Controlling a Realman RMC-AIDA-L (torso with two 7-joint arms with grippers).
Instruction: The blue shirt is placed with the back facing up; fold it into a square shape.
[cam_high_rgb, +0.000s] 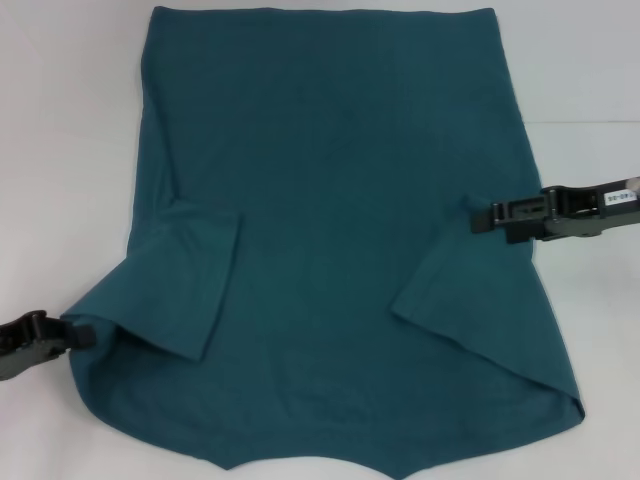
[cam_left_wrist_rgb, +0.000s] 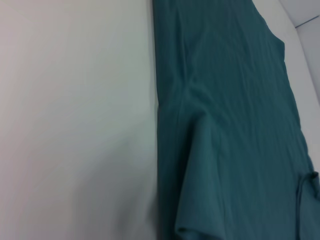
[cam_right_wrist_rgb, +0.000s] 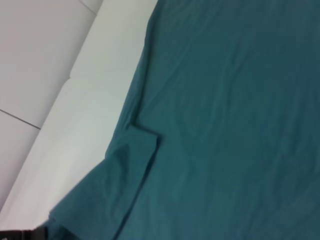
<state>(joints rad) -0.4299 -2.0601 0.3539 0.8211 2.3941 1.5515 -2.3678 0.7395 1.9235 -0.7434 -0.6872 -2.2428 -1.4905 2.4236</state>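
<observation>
Item one, the blue shirt (cam_high_rgb: 340, 200): I see it spread flat over the middle of the white table (cam_high_rgb: 60, 120), plain side up, no lettering showing. Both short sleeves are folded inward onto the body, the left sleeve (cam_high_rgb: 190, 290) lying as a flap near the shirt's left edge, the right sleeve (cam_high_rgb: 470, 290) lying as a flap toward its right edge. The far edge is straight; the near edge curves and runs out of my head view. Light creases run lengthwise through the cloth. Item two, the left gripper (cam_high_rgb: 82, 335): low at the near left corner of the shirt, its black tip touching the edge of the cloth beside the folded left sleeve; it looks closed on the fabric, though I cannot tell for certain from this angle. Item three, the right gripper (cam_high_rgb: 478, 216): reaching in from the right, its black tip over the shirt's right edge just beyond the folded right sleeve; whether it is clenched or released I cannot tell. Item four, wrist views: each shows teal cloth beside bare white table, with one folded sleeve in sight.
</observation>
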